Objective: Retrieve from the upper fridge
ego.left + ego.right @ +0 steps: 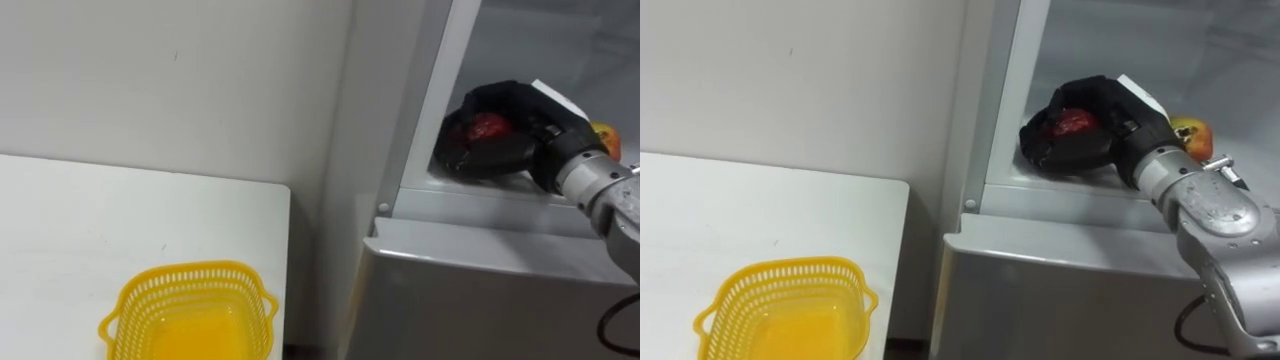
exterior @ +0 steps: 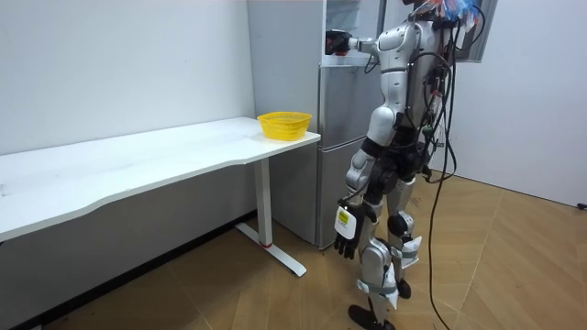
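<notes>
The right hand (image 1: 497, 152) is inside the upper fridge compartment (image 1: 520, 60), its fingers curled round a red fruit (image 1: 488, 127) that shows between them, dark fingers over it and under it. Whether the fruit has left the shelf (image 1: 470, 197) below the fingers I cannot tell. Behind the fingers, past the wrist, a second fruit (image 1: 606, 134), yellow and red, lies deeper in the compartment. The left hand (image 2: 346, 240) hangs loose at the robot's side with nothing in it. So the reach and the grasp look done; left, by my reading, are drawing the fruit out over the fridge's front edge and setting it down, likely in the yellow basket (image 1: 190, 272), which stands empty on the white table (image 1: 100, 210), well to the left of the fingers and lower
</notes>
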{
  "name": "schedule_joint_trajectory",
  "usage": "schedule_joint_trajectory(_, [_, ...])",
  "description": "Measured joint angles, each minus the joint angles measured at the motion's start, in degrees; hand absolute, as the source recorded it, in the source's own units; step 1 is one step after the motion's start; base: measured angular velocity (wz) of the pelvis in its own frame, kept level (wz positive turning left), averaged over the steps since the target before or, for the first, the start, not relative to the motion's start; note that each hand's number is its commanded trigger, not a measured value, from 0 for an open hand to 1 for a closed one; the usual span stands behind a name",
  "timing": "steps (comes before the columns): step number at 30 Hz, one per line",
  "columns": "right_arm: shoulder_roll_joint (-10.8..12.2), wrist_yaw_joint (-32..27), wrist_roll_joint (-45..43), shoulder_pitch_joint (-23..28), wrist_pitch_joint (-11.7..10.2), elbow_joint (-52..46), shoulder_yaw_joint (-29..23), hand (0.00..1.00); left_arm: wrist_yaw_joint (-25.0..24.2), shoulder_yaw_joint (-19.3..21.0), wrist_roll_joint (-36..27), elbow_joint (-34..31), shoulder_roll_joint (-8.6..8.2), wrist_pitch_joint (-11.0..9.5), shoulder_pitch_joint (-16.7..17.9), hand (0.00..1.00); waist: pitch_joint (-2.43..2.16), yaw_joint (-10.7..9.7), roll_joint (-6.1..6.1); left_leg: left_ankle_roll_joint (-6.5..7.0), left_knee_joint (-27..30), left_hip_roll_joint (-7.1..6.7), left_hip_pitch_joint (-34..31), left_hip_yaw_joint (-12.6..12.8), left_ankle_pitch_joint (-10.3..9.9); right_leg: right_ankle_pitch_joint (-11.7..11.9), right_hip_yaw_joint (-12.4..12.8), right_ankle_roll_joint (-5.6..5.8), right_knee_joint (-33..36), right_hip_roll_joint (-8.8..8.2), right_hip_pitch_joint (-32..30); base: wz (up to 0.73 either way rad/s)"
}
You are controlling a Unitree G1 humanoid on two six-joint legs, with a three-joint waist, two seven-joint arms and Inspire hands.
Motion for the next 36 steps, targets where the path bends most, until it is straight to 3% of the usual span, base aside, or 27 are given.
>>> schedule_joint_trajectory(8, [0.18, -4.34, 1.38, 1.29, -0.04, -1.95, 0.02, 1.00, 2.24, -0.14, -1.10, 0.63, -0.04, -0.03, -0.15, 0.00, 0.35, -0.10, 0.89, -0.01, 0.08, 0.02, -0.68, 0.05, -0.02, 0.04, 0.02, -0.05, 0.13, 0.02, -0.46, 0.00])
schedule_joint_trajectory(11, [0.34, -7.79, -0.60, 4.02, -0.10, -7.29, 0.00, 1.00, 3.42, -0.12, -1.09, 0.69, -0.08, -0.32, -0.16, 0.00, 0.09, -0.12, 1.55, -0.02, 0.06, 0.02, -0.75, 0.00, -0.03, 0.04, 0.01, -0.05, 0.10, 0.03, -0.52, 0.00])
schedule_joint_trajectory(14, [0.83, -10.87, -3.46, 8.45, -0.11, -15.58, -0.41, 1.00, 4.04, 0.01, -0.91, 0.65, -0.22, -1.63, 0.00, 0.00, -0.47, -0.32, 2.74, -0.01, 0.08, 0.01, -0.78, 0.02, -0.01, 0.04, 0.06, -0.05, 0.05, 0.03, -0.74, 0.00])
schedule_joint_trajectory(17, [2.77, -13.10, -5.52, 12.27, -0.45, -23.97, -0.46, 1.00, 4.83, -0.05, -0.98, 0.91, -0.23, -2.91, 0.43, 0.00, -0.49, -1.13, 3.30, 0.00, 0.08, 0.03, -0.56, 0.03, 0.00, 0.04, 0.25, -0.05, 0.05, 0.04, -0.66, 0.00])
schedule_joint_trajectory(18, [4.30, -13.84, -6.90, 12.78, -1.02, -25.94, -0.46, 1.00, 4.97, -0.11, -0.93, 1.56, -0.28, -3.72, 0.39, 0.00, -0.37, -1.50, 3.49, 0.00, 0.09, 0.03, -0.30, 0.04, 0.00, 0.04, 0.33, -0.05, 0.04, 0.06, -0.47, 0.00])
schedule_joint_trajectory(21, [5.67, -17.27, -8.96, 12.85, -3.21, -28.16, -0.47, 1.00, 5.07, -0.15, -1.08, 4.39, -0.40, -5.47, -0.31, 0.00, -0.06, -1.97, 3.95, 0.00, -0.01, -0.04, 0.25, 0.21, 0.00, 0.04, 0.37, -0.04, 0.04, 0.02, 0.17, -0.05])
schedule_joint_trajectory(25, [7.83, -21.47, -14.60, 13.03, -4.88, -32.11, -0.74, 1.00, 5.24, -0.19, -1.06, 5.57, -0.78, -6.34, 0.02, 0.00, 0.21, -2.47, 4.42, -0.01, -0.05, -0.02, 0.29, 0.39, -0.02, 0.04, 0.39, -0.04, 0.05, 0.05, 0.24, 0.00])
schedule_joint_trajectory(30, [9.76, -24.73, -22.45, 13.64, -10.09, -38.97, -0.80, 1.00, 5.48, -0.10, -0.94, 6.72, -2.49, -7.87, 0.96, 0.00, -0.39, -2.79, 5.83, -0.02, -0.76, 0.03, 0.29, 0.43, -0.02, 0.04, 0.37, -0.05, 0.21, 0.13, 0.01, 0.00])
schedule_joint_trajectory(36, [10.12, -26.95, -29.83, 13.64, -14.34, -43.56, -0.59, 1.00, 5.40, -0.25, -1.07, 7.75, -2.88, -10.37, 0.91, 0.00, -0.35, -2.48, 5.49, -0.10, -0.75, 0.09, 0.59, 1.18, 0.03, 0.08, 0.96, -0.10, 0.19, 0.29, -0.16, -0.06])
